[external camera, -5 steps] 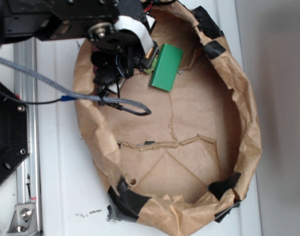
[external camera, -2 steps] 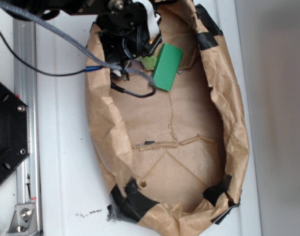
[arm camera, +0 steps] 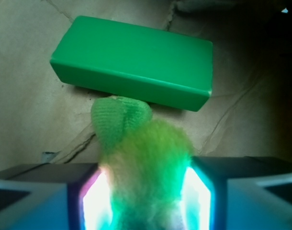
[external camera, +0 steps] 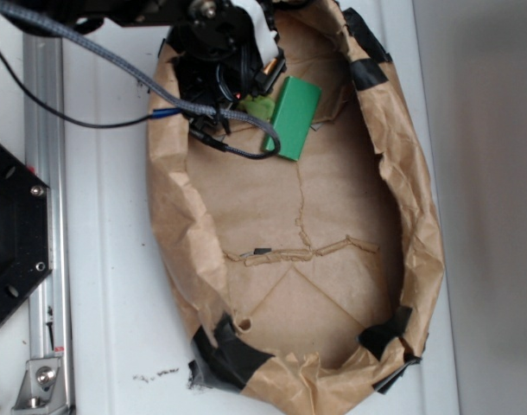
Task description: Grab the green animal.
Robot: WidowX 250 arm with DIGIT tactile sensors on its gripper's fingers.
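Wrist view: fingers (arm camera: 84, 201) clamped on green animal (arm camera: 146, 163), lower body cut off; green block (arm camera: 136, 60) behind.

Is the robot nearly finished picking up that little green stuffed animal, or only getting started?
Reaching looks done: the gripper sits in the paper bag, its fingers on either side of the green animal. The grab itself is in hand; the plush fills the gap, though a firm squeeze can't be confirmed. Lifting is left: the toy lies low beside the green block.
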